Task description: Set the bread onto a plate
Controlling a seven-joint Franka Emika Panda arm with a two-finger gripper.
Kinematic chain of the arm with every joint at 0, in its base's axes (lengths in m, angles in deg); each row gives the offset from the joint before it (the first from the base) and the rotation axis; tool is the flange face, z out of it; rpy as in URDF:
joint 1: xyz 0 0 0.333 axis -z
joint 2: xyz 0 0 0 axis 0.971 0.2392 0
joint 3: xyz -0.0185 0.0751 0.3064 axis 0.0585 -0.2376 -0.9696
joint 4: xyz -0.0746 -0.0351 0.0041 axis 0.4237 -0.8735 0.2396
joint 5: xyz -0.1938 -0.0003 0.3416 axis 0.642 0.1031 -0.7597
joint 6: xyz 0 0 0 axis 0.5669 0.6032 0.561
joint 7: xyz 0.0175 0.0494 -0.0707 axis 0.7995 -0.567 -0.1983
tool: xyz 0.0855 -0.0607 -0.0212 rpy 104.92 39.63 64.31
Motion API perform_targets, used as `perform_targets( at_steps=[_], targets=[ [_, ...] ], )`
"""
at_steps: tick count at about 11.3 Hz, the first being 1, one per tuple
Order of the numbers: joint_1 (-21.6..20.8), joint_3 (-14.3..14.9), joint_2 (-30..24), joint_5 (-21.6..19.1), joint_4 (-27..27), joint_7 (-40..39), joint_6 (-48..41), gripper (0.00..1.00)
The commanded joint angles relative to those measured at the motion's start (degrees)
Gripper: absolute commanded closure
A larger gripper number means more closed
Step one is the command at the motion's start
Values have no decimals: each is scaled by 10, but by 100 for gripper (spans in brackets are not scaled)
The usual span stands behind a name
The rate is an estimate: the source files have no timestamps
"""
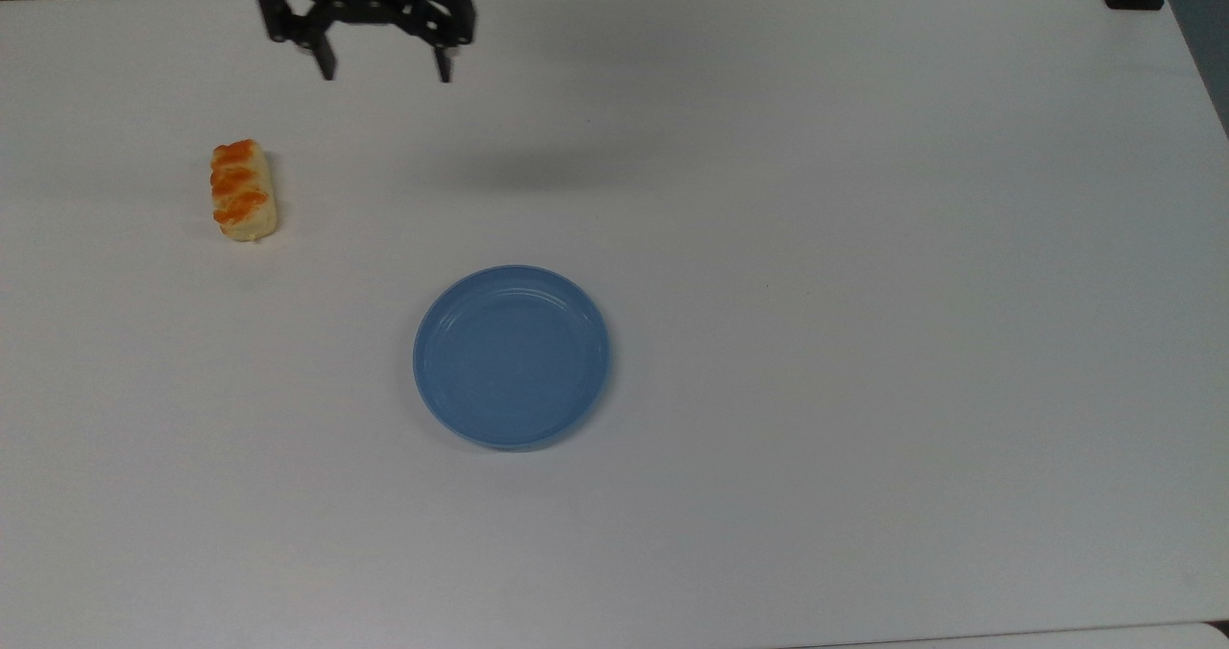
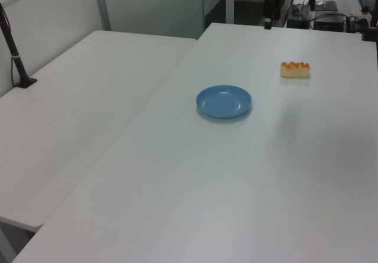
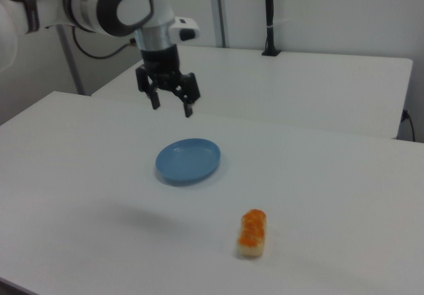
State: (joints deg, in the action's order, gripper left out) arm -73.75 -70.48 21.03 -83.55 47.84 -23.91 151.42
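No brand, label or legible writing appears on any item.

The end effector is a black two-finger unit on a glossy white arm with a dark joint cap. Its fingers are spread wide and hold nothing. It hangs above the counter, at the far edge in the top view. In the right view it is seen above and beyond the plate, pointing down.

The bread is a small oblong roll with pale-yellow sides and an orange-brown glazed top divided into lobes. It lies flat on the counter at the top view's left, well apart from the plate and below-left of the end effector. In the right view it lies near the camera, to the right view's right of the plate. In the left view it lies beyond the plate, toward the left view's right.

The plate is round, light blue and glossy, with a shallow raised rim and faint concentric rings in its base. It carries nothing. It sits flat near the middle of the counter in the top view, and is also seen in the left view and the right view.

The counter is a smooth, matte white surface. A second white table adjoins it on the left view's left.
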Motion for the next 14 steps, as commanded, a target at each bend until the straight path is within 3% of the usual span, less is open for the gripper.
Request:
perform_targets(
  at_steps=[1, 5, 11, 14],
  targets=[
    [-3, 68, 2, 5, 45, -85, 23, 0],
    [-4, 120, 37, 40, 145, -133, 172, 0],
    [-3, 175, 113, 40, 184, -256, 267, 0],
    [-3, 178, 141, 42, 199, -264, 303, 0]
  ],
)
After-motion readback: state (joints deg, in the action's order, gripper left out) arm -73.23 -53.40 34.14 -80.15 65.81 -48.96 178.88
